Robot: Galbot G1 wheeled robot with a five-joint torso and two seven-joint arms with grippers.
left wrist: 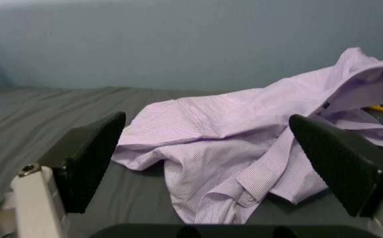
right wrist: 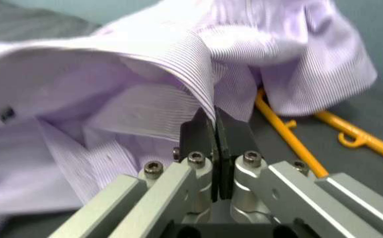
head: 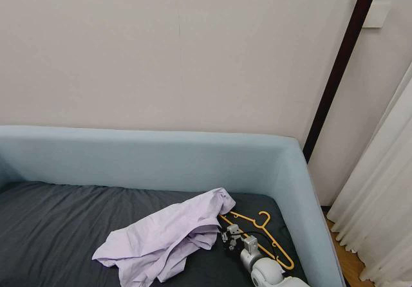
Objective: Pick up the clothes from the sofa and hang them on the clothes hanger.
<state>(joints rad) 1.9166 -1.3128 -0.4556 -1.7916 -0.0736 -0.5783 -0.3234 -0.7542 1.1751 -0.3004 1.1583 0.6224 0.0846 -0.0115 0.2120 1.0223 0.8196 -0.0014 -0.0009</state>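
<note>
One edge of the shirt [right wrist: 112, 99] is pinched in the closed right gripper [right wrist: 214, 133] (beside the hanger [right wrist: 289, 136]), apparently for lifting, while the left gripper [left wrist: 211, 153] is held open.

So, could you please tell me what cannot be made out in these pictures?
- Hanger: one end is hidden under the shirt, right wrist view.
- Right gripper, shut on the shirt's edge: how much cloth it holds is hidden by the fold, right wrist view.
- Left gripper, open: its base is cut off by the left wrist view's edge.
</note>
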